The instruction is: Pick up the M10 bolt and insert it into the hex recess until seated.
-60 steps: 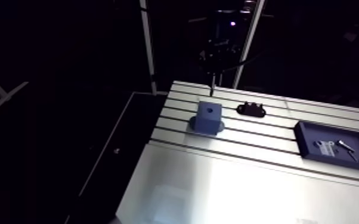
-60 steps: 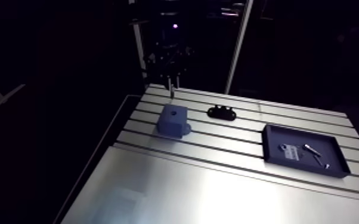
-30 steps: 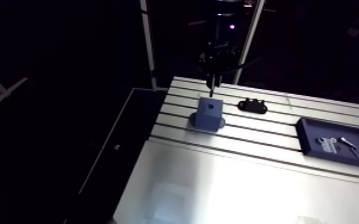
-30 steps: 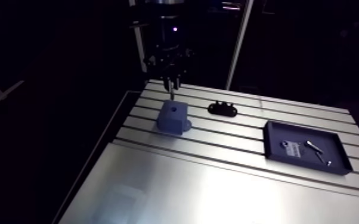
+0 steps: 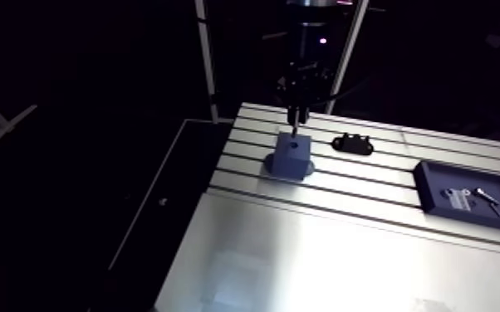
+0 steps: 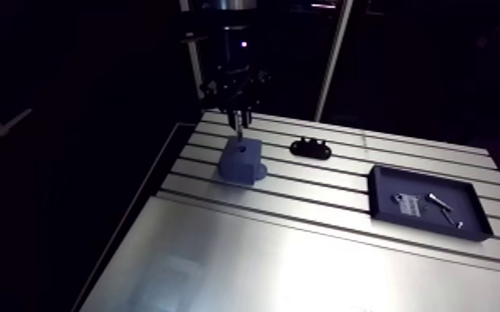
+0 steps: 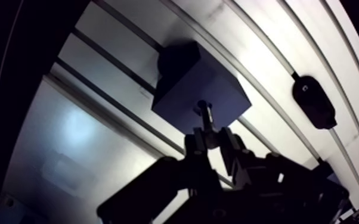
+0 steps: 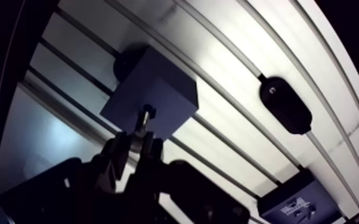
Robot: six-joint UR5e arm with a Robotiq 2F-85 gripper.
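A dark blue block [image 5: 291, 154] with a small recess in its top face stands on the slotted table [image 5: 336, 249] near the far left corner. My gripper [image 7: 209, 138] hangs right over it, shut on the M10 bolt [image 7: 204, 117], which points down from between the fingers. In the wrist view the bolt's tip sits over the block's top [image 7: 185, 83], just above or at the recess; whether they touch is unclear. In the arm view the gripper [image 6: 238, 116] stands just above the block [image 6: 242, 161].
A black oval fixture [image 5: 352, 143] lies on the table right of the block. A dark tray [image 5: 470, 196] holding a few small metal parts sits near the right edge. The table's left edge drops off close beside the block.
The gripper with the bolt has come lower toward the block's top. The arm view has shifted slightly with the arm; the block, fixture and tray stay put.
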